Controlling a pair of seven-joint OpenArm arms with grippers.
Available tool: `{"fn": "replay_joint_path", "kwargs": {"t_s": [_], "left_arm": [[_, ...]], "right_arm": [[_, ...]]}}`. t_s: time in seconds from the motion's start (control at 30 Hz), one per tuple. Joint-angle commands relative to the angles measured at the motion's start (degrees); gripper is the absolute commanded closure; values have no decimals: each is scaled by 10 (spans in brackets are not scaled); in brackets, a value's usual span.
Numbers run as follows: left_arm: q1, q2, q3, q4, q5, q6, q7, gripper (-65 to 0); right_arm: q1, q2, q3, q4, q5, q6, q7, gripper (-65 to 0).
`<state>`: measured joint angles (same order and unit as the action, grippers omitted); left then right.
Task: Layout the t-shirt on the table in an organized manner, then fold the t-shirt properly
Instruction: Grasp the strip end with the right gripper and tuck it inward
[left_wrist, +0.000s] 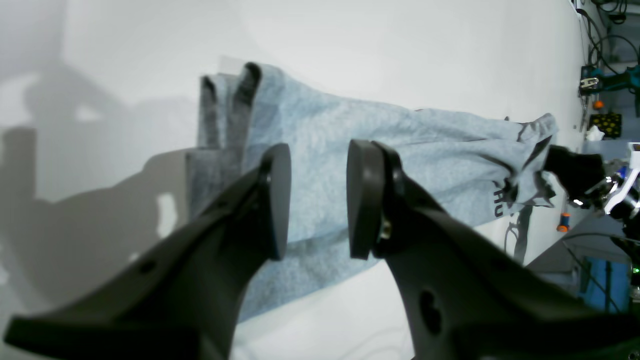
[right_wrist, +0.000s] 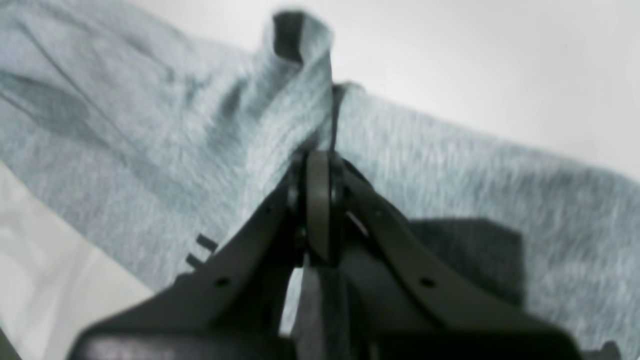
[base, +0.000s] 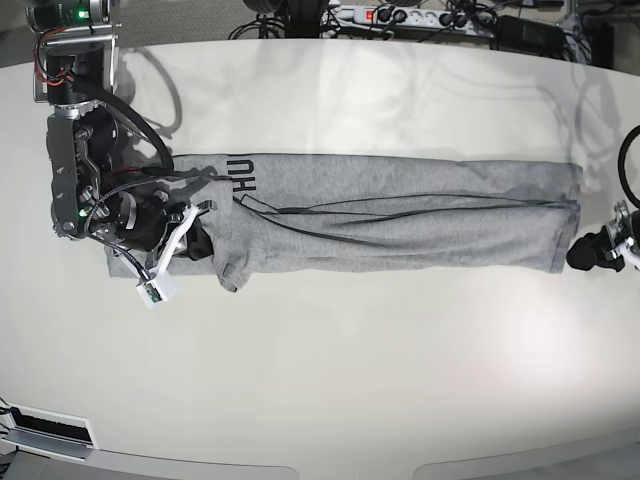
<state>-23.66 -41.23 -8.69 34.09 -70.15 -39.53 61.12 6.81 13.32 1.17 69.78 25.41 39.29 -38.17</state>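
- T-shirt (base: 400, 220) cloth is seen spread as a long grey band across the middle of the table (base: 330, 380), running from left to right, with bare tabletop on the near side of it.
- At the left end of the band, the right gripper (right_wrist: 318, 210) is seen with its jaws pressed together on a raised ridge of grey fabric; the pinch appears meant to hold that end so the cloth can be pulled straight.
- Black lettering is visible on the fabric just beside that gripped end, and dark fold lines are seen running along the band.
- At the right end, the left gripper (left_wrist: 317, 197) is seen with its pads parted and nothing between them; the shirt's edge lies just beyond the tips, so this end appears ungripped and ready to be taken or let lie.
- Along the far edge of the table, cables and a power strip (base: 400, 15) are seen, well apart from the shirt.
- No containers are seen in any view.
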Motion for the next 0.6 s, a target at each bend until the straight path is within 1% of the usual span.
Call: {"fn": "replay_joint_path", "kwargs": {"t_s": [0.0, 0.2, 0.33, 0.47, 0.57], "left_arm": [[-14, -17, -4, 8, -13, -5, -7, -196], [-14, -17, -4, 8, -13, -5, -9, -196], [-14, -17, -4, 8, -13, -5, -11, -196], [-14, -17, -4, 8, -13, -5, -10, -196], [-14, -17, -4, 8, -13, -5, -10, -196]], "right_arm": [[13, 5, 2, 11, 18, 7, 0, 0], [8, 5, -11, 12, 93, 7, -107, 0], [3, 11, -36, 42, 108, 7, -135, 0], [-22, 13, -57, 116, 109, 7, -177, 0], [-57, 34, -85, 197, 111, 7, -190, 0]]}}
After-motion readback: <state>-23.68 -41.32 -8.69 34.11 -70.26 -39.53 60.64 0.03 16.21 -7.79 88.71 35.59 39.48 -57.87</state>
